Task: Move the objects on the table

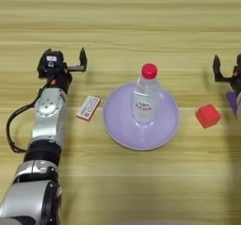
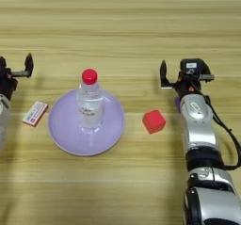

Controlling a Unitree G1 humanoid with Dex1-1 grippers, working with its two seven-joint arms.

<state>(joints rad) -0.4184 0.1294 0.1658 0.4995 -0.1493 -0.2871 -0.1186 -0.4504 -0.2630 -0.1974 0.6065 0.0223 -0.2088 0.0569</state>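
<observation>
Between white box [image 1: 88, 108] and red cube [image 1: 208, 116], bottle [image 1: 145, 97] stands mid-plate [image 1: 117, 125].

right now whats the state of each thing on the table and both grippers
bottle: upright on the lilac plate, red cap on
white box: flat on the table, left of the plate
red cube: on the table, right of the plate
left gripper: fingers open, empty
right gripper: fingers open, empty

We see a light wooden table [image 1: 141, 12] with matt grain stripes, a smooth lilac plate [image 1: 117, 125] with a slight sheen, a clear glossy plastic bottle [image 1: 145, 101] with a red plastic cap, a matt red cube [image 1: 208, 116], a small white box [image 1: 88, 108] that looks like card, and silvery arm shells with black fingers [image 1: 83, 58].
</observation>
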